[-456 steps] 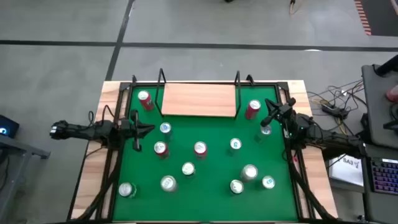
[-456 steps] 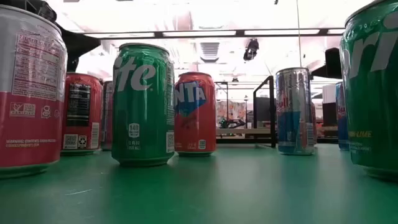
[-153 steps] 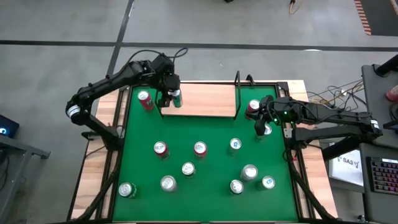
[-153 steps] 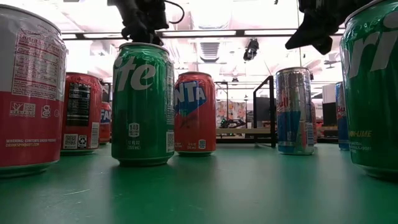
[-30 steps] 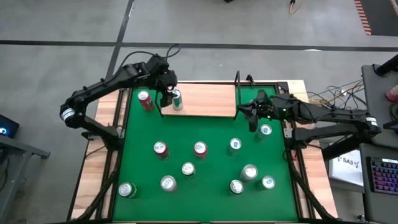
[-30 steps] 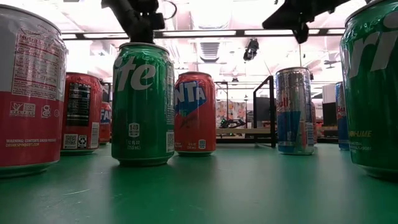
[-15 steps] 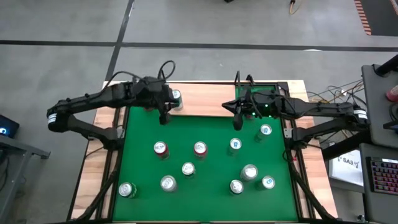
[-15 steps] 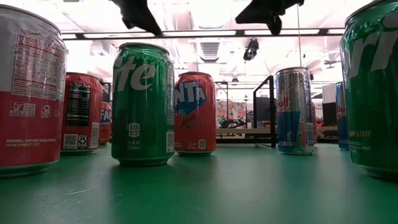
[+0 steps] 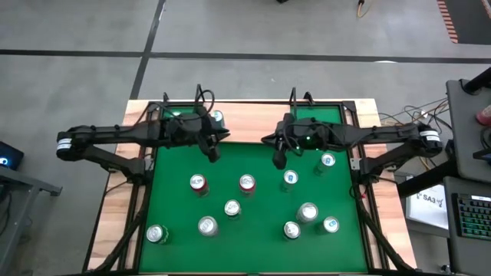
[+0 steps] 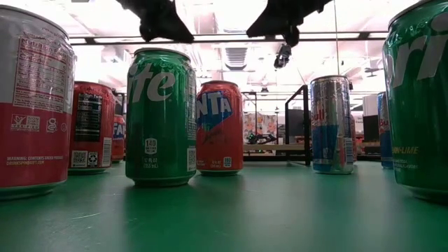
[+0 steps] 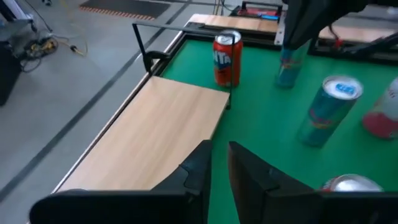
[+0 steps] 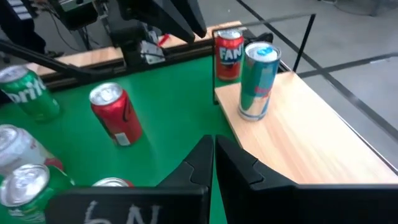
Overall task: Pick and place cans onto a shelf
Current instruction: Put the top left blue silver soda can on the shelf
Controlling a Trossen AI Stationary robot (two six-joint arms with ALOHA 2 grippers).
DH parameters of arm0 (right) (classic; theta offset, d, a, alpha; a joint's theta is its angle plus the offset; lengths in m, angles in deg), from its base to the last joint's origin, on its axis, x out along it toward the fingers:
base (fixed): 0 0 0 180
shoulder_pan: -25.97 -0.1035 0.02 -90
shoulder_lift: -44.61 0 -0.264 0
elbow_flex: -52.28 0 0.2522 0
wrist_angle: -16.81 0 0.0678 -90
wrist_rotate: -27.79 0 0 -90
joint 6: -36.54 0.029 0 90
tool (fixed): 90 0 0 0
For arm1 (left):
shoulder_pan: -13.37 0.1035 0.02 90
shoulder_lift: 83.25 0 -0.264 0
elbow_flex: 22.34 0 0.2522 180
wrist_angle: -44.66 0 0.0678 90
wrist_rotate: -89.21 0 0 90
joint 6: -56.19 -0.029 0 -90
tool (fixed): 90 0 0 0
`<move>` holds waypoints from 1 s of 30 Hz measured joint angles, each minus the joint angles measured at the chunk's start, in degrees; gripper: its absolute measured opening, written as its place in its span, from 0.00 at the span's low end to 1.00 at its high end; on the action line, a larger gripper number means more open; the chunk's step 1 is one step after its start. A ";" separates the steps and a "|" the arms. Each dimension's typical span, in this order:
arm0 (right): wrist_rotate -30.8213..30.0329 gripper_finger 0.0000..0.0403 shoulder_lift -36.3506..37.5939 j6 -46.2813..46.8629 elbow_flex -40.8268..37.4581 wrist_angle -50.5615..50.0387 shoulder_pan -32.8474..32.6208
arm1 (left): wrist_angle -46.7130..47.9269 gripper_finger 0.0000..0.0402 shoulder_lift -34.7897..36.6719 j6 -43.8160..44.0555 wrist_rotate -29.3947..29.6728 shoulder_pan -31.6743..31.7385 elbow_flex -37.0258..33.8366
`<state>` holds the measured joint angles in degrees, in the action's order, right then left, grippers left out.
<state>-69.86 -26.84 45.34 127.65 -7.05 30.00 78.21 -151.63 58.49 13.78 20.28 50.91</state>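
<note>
The shelf [image 9: 247, 123] is a light-wood board with black wire uprights at the green table's far edge. One blue-silver can [image 9: 219, 117] stands upright on its left end [image 12: 258, 79]. Several more cans stand on the green top, among them two red ones [image 9: 198, 183] [image 9: 246, 182] and a red one [image 11: 227, 58] past the shelf's right end. My left gripper [image 9: 212, 153] [image 11: 219, 160] hovers above the green just in front of the shelf, shut with only a sliver of gap and nothing in it. My right gripper [image 9: 278, 159] [image 12: 212, 152] hovers shut and empty a little to its right.
Cans crowd the near half of the table, such as a green one [image 10: 161, 115] and a tall silver-blue one [image 10: 332, 124]. A blue can [image 9: 327, 160] stands near the right arm. The shelf's wire uprights [image 9: 292, 96] rise at both ends. The wooden table rim [image 9: 119, 184] borders the green.
My left gripper has drawn back from the can on the shelf toward the table's near edge, out over the green; the can stays upright on the shelf. My right gripper has gone toward the table's left, along the shelf's front edge, and stays shut.
</note>
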 joint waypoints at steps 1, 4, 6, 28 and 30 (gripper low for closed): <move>-0.03 0.02 -0.50 -0.20 0.00 0.23 0.01 | -0.37 0.09 -0.27 -1.14 0.08 0.09 -0.19; -0.75 0.02 -1.70 -1.26 0.00 1.55 0.08 | -0.37 0.09 -0.69 -5.90 0.13 0.36 -0.14; -2.34 0.02 -2.32 -1.66 0.00 3.43 0.12 | -0.37 0.09 -0.81 -9.41 0.13 0.81 -0.01; -2.96 0.02 -20.18 -5.64 19.96 7.00 7.99 | 16.14 0.09 5.32 -16.77 -1.92 9.08 -4.35; -2.93 0.02 -21.80 -5.18 21.15 7.06 8.69 | 15.63 0.09 6.91 -17.33 -4.96 9.13 -6.33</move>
<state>-72.80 -48.64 40.16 148.80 0.01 38.69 93.84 -144.73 41.16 8.82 29.40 44.58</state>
